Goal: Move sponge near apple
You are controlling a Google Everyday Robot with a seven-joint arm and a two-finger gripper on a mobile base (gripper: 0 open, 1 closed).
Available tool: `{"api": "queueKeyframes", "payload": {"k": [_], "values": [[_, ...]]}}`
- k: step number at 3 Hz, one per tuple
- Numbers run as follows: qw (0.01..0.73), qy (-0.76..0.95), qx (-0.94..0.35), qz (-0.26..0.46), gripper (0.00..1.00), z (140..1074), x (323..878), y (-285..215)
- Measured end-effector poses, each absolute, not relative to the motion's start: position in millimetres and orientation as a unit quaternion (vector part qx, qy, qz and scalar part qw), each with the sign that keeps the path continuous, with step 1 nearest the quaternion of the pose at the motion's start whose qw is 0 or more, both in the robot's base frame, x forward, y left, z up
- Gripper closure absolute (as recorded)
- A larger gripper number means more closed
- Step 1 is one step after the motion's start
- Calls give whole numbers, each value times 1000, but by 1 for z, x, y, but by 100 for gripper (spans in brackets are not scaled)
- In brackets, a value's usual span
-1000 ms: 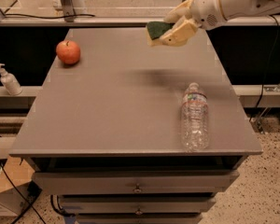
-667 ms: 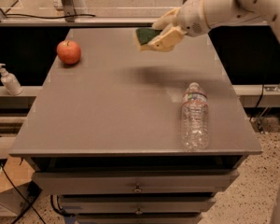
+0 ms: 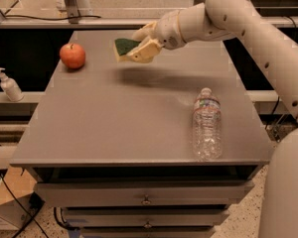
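A red-orange apple (image 3: pixel 72 55) sits on the grey tabletop (image 3: pixel 114 118) near its far left corner. My gripper (image 3: pixel 138 47) is shut on the sponge (image 3: pixel 125 47), dark green on top with pale yellow foam below. It holds the sponge in the air above the far middle of the table, to the right of the apple and apart from it. A shadow lies on the table under the sponge.
A clear plastic water bottle (image 3: pixel 207 124) lies on its side near the front right of the table. A white pump dispenser (image 3: pixel 9 85) stands on a lower ledge to the left. Drawers (image 3: pixel 146 195) run below the front edge.
My gripper has carried the sponge to the left, from above the far right of the table toward the apple.
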State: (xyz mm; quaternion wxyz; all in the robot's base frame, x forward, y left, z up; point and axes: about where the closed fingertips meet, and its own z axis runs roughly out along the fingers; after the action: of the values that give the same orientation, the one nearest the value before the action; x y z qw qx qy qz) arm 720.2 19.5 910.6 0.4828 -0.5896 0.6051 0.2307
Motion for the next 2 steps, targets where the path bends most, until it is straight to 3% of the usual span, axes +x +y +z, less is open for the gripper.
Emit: {"api": "queueKeyframes", "payload": {"k": [1,2], "values": [[479,600,-592,244,84,897,724,58],[481,592,-596,253,61,892,724,91]]}}
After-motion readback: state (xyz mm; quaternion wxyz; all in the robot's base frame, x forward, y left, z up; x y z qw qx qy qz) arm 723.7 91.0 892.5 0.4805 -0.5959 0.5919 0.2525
